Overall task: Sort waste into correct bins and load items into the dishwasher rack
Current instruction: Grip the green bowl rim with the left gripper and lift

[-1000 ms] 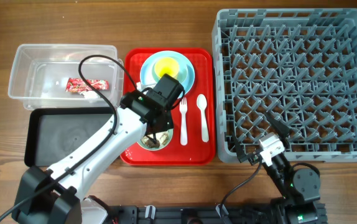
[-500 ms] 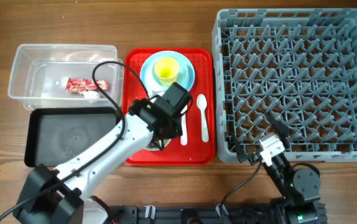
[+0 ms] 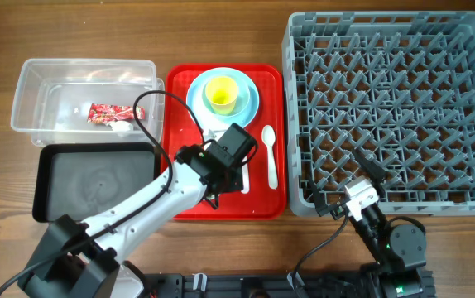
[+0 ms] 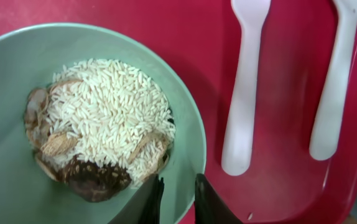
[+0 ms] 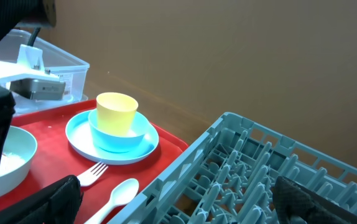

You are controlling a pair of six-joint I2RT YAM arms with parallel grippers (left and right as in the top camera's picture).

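Observation:
My left gripper (image 4: 177,200) is down at the mint green bowl (image 4: 17,74), one finger inside and one outside its right rim, not yet shut on it. The bowl holds rice-like food scraps (image 4: 110,106). In the overhead view the left gripper (image 3: 217,178) covers the bowl. The white fork (image 4: 244,93) and white spoon (image 4: 331,87) lie to the bowl's right. The yellow cup (image 3: 221,93) stands on the blue plate (image 3: 251,104). The red wrapper (image 3: 103,113) and white tissue (image 3: 120,126) lie in the clear tub (image 3: 22,91). My right gripper (image 5: 185,199) is open and empty at the front edge of the dishwasher rack (image 3: 386,99).
The black tray (image 3: 88,178) lies in front of the clear tub, left of the red serving tray (image 3: 266,203). The rack fills the right side of the table. The right arm's base (image 3: 395,244) sits at the front right.
My left gripper has moved from beside the cup toward the front of the red tray and come down over the green bowl. The right arm has not moved.

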